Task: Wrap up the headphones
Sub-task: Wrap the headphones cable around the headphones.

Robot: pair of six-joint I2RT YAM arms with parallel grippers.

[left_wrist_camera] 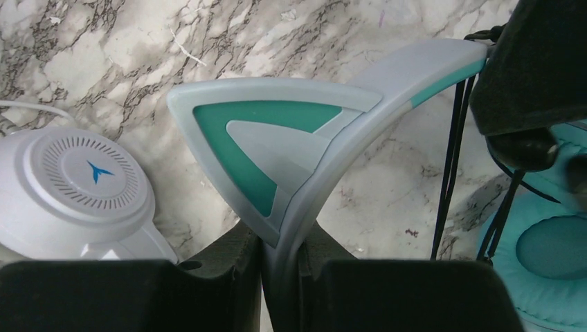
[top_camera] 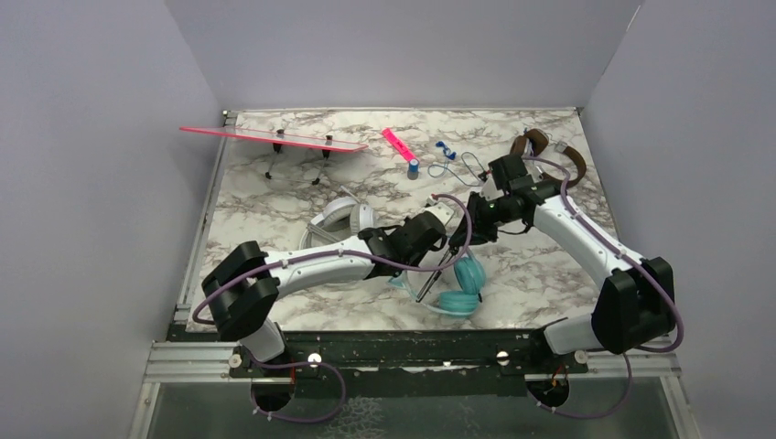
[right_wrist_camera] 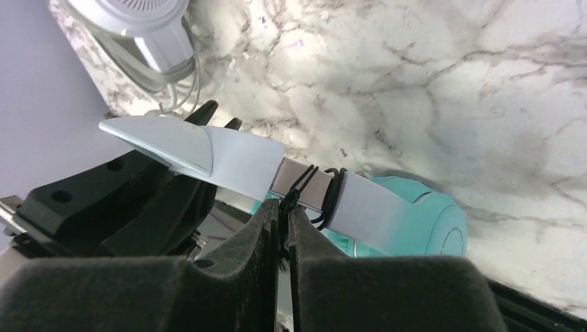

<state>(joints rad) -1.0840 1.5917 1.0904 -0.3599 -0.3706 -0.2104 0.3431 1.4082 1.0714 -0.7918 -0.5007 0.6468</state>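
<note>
Between grey walls (top_camera: pixel 91 183), the white marble table (top_camera: pixel 540 274) carries the teal plastic cat-ear headphones (top_camera: pixel 462 285) at its front middle. From my left wrist their band slants up rightward, ear tip toward the white-grey headphones (left_wrist_camera: pixel 86 180). My left gripper (left_wrist_camera: pixel 284 242) clamps this band. The right gripper (right_wrist_camera: pixel 284 214), jaws nearly together, meets the black cord (right_wrist_camera: pixel 337 194) wound there; grasping or not, I cannot tell.

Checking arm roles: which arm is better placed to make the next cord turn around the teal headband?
Probably right: the right gripper pinches the black cord on the teal headphones, which the left gripper clamps.
</note>
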